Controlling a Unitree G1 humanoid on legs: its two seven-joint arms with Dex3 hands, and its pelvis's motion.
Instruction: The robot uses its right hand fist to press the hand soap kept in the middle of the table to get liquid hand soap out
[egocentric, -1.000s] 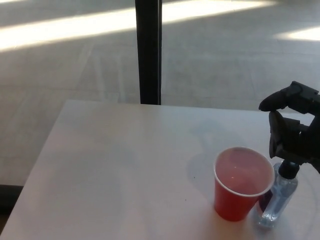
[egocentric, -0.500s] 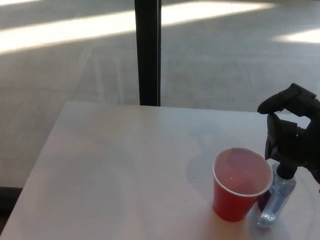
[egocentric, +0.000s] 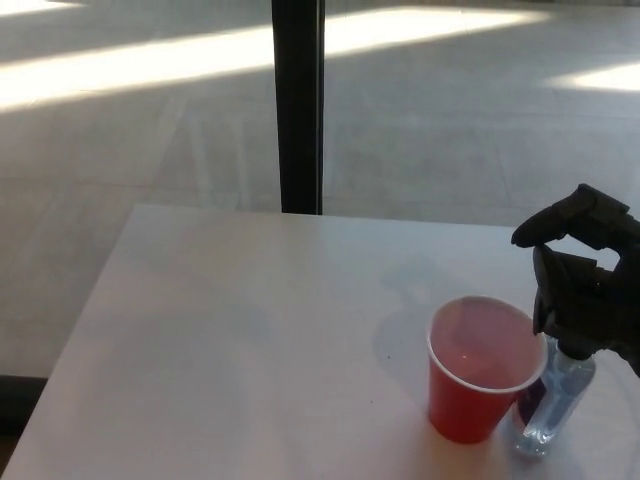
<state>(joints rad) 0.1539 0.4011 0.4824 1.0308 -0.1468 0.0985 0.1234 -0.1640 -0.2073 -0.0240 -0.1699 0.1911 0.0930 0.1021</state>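
A clear hand soap bottle stands near the table's front right, its pump head hidden under my right hand. That black hand sits on top of the pump with its fingers curled in a fist; one finger sticks out to the left above. A red cup stands right beside the bottle on its left, touching or nearly so, and a little liquid shows inside it. My left hand does not show.
The white table stretches left and back from the cup. A black vertical post rises behind the table's far edge. Beyond it lies a grey floor with sunlit bands.
My right hand has sunk a little onto the pump. The whole picture has shifted slightly, so the camera moved. Cup and bottle stay in place.
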